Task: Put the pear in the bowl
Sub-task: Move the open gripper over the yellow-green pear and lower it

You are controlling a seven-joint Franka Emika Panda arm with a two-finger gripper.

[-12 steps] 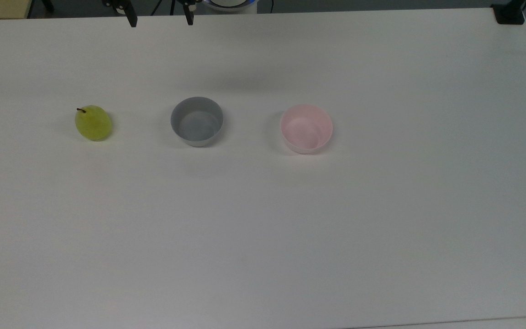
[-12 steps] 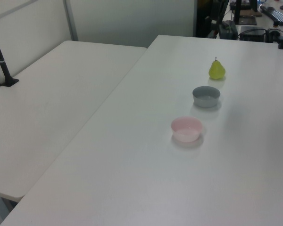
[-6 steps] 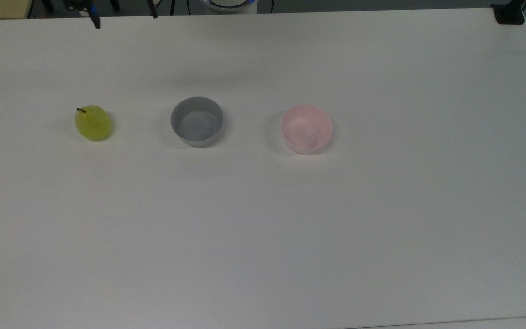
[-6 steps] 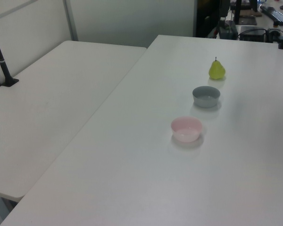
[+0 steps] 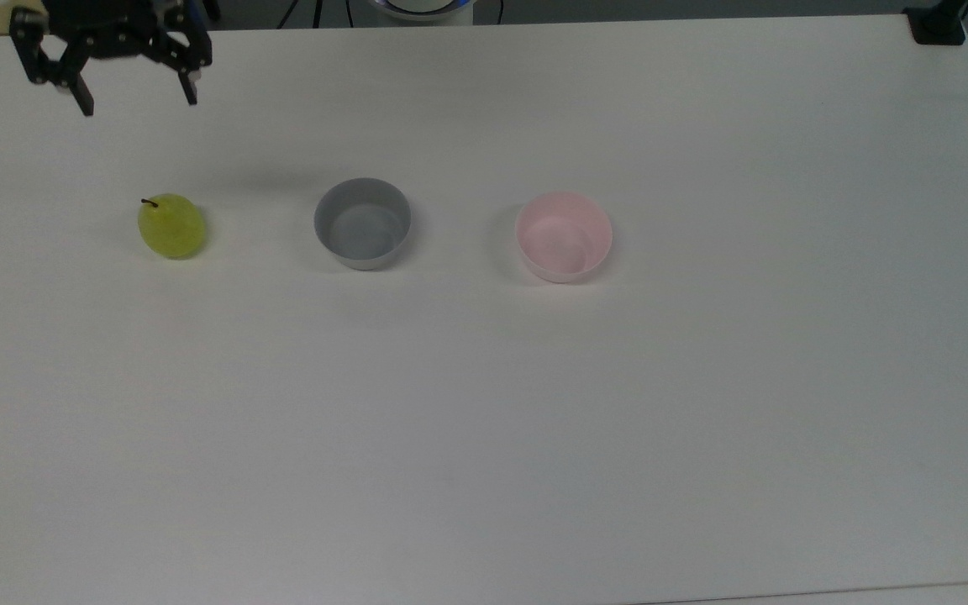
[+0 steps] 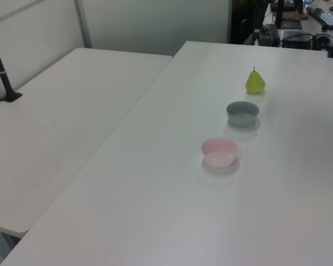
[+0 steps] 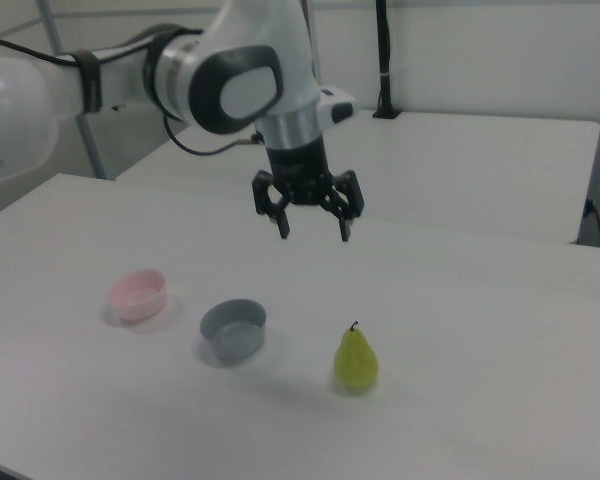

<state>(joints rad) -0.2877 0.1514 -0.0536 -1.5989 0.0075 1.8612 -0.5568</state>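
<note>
The yellow-green pear (image 5: 170,225) stands upright on the white table, at the top view's left; it also shows as the pear (image 6: 255,82) and the pear (image 7: 356,360). The pale pink bowl (image 5: 564,235) sits to the right of centre in the top view, and shows as the bowl (image 6: 220,152) and the bowl (image 7: 138,294). My gripper (image 5: 139,102) hangs open and empty in the air, up and a little left of the pear in the top view. In the right view the gripper (image 7: 314,231) hovers well above the table, fingers pointing down.
A grey bowl (image 5: 363,223) stands between the pear and the pink bowl, also seen as the grey bowl (image 7: 234,329). A second white table (image 6: 61,122) adjoins on the left view's left. A black clamp (image 5: 938,25) sits at the table's far right corner.
My gripper has moved to the top view's left and down into the picture, from near the top edge above the grey bowl to a spot close to the pear. Pear and bowls have not moved.
</note>
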